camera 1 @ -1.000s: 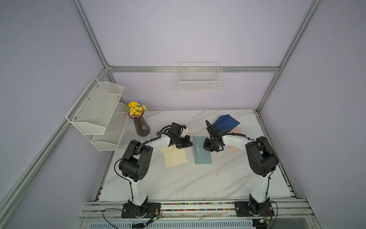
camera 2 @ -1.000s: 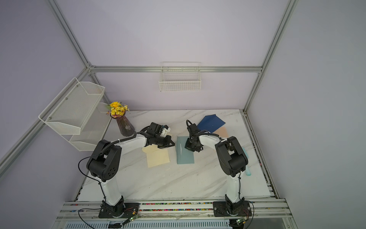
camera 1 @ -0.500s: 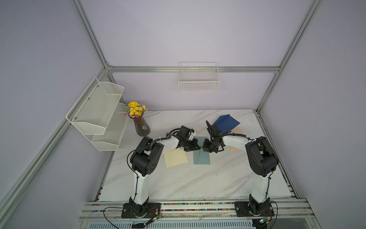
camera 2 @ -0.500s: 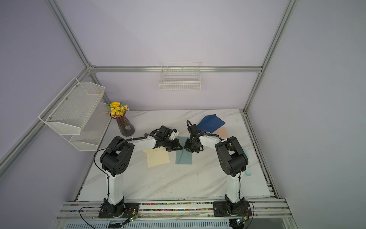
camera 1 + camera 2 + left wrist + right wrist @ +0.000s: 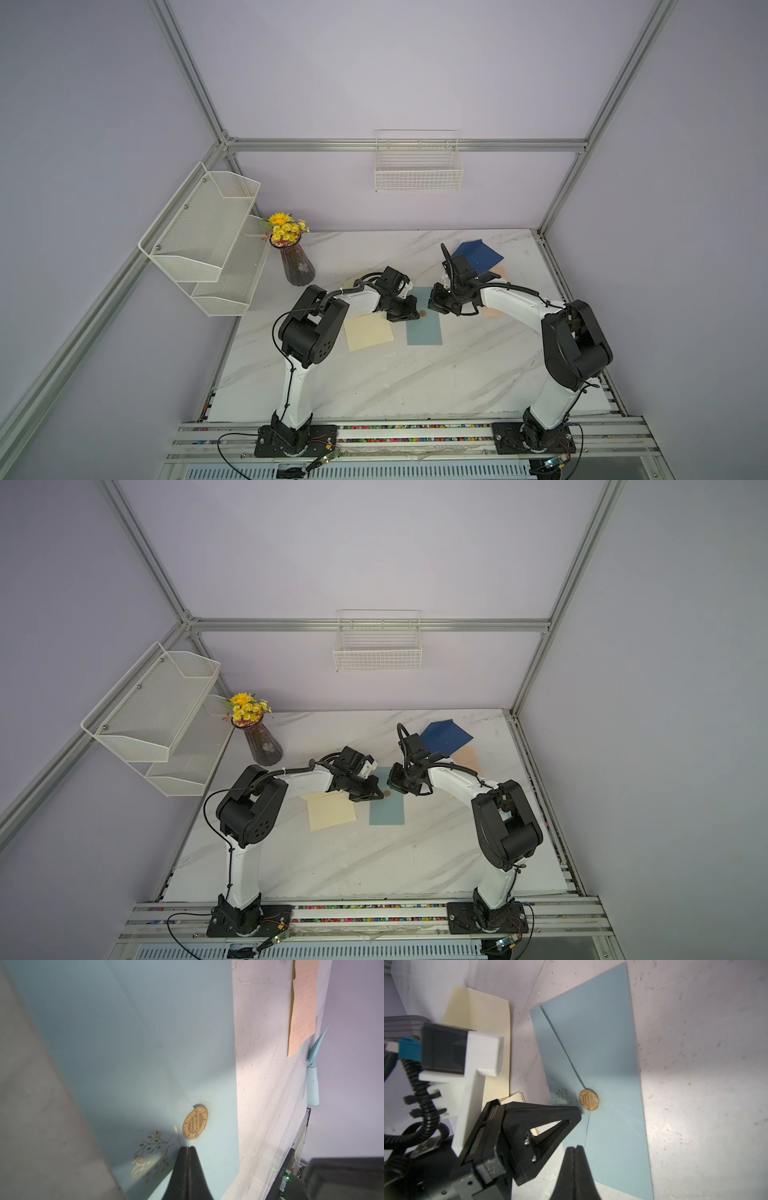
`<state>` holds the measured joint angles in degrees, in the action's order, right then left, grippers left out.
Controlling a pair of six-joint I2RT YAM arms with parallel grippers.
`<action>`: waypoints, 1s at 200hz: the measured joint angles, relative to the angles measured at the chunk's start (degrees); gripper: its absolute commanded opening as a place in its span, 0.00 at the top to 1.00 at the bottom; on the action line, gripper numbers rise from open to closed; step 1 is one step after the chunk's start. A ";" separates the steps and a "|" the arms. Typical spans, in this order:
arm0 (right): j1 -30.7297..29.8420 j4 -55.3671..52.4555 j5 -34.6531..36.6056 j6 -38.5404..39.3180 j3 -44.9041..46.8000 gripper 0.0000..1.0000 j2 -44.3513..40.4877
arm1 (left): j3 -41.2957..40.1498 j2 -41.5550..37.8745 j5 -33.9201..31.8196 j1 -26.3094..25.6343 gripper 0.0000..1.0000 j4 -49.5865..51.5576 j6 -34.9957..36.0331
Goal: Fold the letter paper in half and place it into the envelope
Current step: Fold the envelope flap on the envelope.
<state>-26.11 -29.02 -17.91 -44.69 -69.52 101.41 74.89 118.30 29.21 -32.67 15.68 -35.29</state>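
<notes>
The light blue envelope lies flat mid-table in both top views, flap down, with a gold seal at the flap's tip. Left of it lies the cream letter paper, showing a crease. My left gripper is shut with nothing between its fingers, its tip on the envelope right beside the seal. My right gripper is also shut and empty, its tip over the envelope's far end, facing the left gripper across the seal.
A dark blue sheet and a peach lined paper lie behind the right arm. A pale blue tool sits at the table's right edge. A flower vase and wire shelf stand at the left; a wire basket hangs on the back wall.
My left gripper has moved a little right and down to the envelope's seal. The right gripper has risen. Both stayed shut.
</notes>
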 measured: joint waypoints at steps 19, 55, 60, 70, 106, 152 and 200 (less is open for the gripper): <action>0.00 1.09 -1.29 -0.11 0.11 1.00 1.51 | 0.22 0.00 -0.15 -0.15 1.00 0.72 0.55; 0.02 4.11 -3.37 -0.85 0.11 1.00 5.60 | 0.57 0.00 -0.17 -0.15 1.00 1.75 1.11; 0.02 4.44 -3.61 -0.98 0.11 1.00 6.16 | 0.59 0.00 -0.17 -0.15 1.00 1.88 1.31; 0.02 5.03 -3.89 -1.22 0.11 1.00 7.15 | 0.63 0.00 -0.17 -0.15 1.00 2.03 1.51; 0.02 5.75 -4.11 -1.29 0.11 1.00 10.19 | 0.76 0.00 -0.15 -0.17 1.00 2.45 1.90; -0.02 4.39 -1.75 -0.35 -0.74 1.00 10.32 | 0.85 0.00 -0.11 -0.15 1.00 2.86 1.95; -0.02 1.57 -0.22 0.00 -3.61 1.00 11.72 | 0.85 0.00 -0.11 -0.15 1.00 2.86 1.97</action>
<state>-26.13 -27.44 -18.13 -44.69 -73.12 113.12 75.75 118.30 29.10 -32.82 18.55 -33.32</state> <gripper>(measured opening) 0.044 0.047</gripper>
